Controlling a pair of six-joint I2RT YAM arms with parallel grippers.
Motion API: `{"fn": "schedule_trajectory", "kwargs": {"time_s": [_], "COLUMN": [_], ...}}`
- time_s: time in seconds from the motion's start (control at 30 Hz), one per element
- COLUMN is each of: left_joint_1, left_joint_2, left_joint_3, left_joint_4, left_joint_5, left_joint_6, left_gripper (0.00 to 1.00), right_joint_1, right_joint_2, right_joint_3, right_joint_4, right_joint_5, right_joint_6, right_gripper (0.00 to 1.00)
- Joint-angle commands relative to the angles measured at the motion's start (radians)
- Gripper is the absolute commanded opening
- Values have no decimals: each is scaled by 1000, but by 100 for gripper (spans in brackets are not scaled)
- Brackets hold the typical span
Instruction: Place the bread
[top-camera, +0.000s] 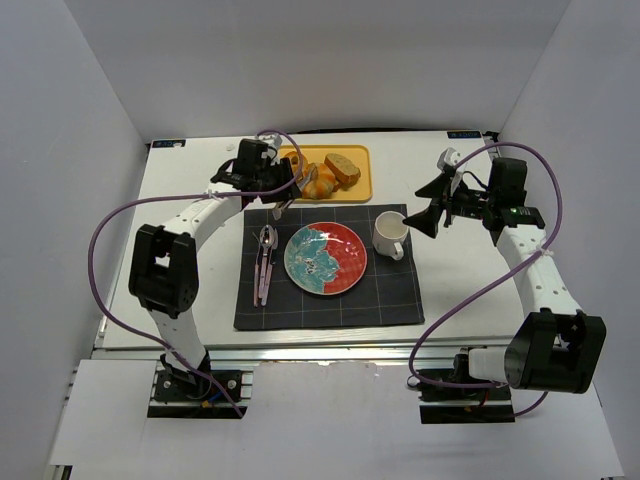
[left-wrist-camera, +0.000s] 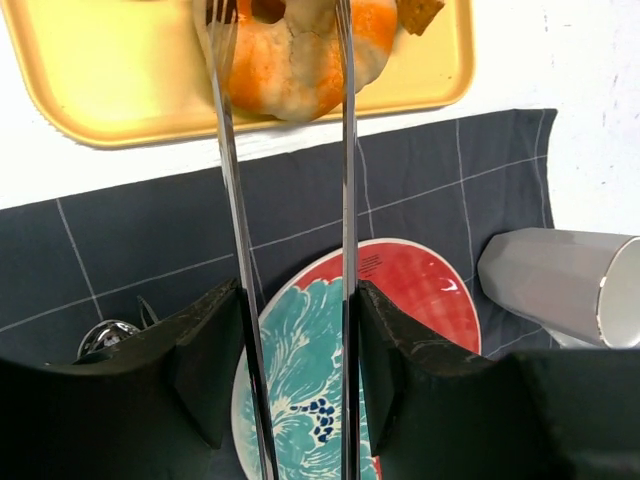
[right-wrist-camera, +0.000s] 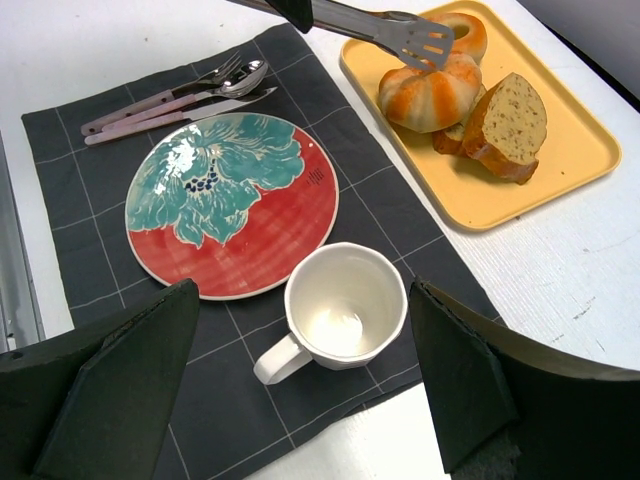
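Two glossy orange rolls lie on a yellow tray (top-camera: 358, 188) at the back: one (top-camera: 318, 182) near the tray's front edge, one (top-camera: 295, 160) behind it. My left gripper (top-camera: 268, 178) is part closed on metal tongs (left-wrist-camera: 226, 150). The two tong arms straddle the front roll (left-wrist-camera: 290, 60) (the one behind has a dark centre dimple); I cannot tell whether they squeeze it. In the right wrist view the tong tip (right-wrist-camera: 415, 40) hangs over that roll (right-wrist-camera: 428, 95), with the other roll (right-wrist-camera: 465, 35) behind. My right gripper (top-camera: 432, 205) is open and empty above the mug (right-wrist-camera: 345, 310).
Two tan slices (right-wrist-camera: 505, 125) lie on the tray's right part. A red and teal plate (top-camera: 325, 258) sits on a dark placemat (top-camera: 390, 300), with cutlery (top-camera: 265, 262) to its left and the white mug (top-camera: 390, 235) to its right.
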Motion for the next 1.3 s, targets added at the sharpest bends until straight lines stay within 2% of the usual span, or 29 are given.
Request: {"fn": "schedule_trajectory", "kwargs": {"time_s": [0.0,0.43,0.73,1.27], "left_joint_1": [-6,-10,-10,-10], "left_joint_2": [-5,-33,-16,42], "left_joint_3": [43,46,52,122], "left_joint_4": [33,39,62,-17], "left_joint_5": [15,18,69,86], "left_joint_6": [-15,-42,-71,-44], "left_gripper": [58,59,59,62], "right_joint_1": [-7,-8,-8,-8], "right_joint_2": [-23,-19,-18,-23], "right_joint_3": [-5,-8,-13,-24], "right_joint_4": [23,17,17,20], "right_joint_5": [-26,-28,-28,-34], "right_joint_6": [8,6,3,1], "right_gripper": [89,89,89,89]}}
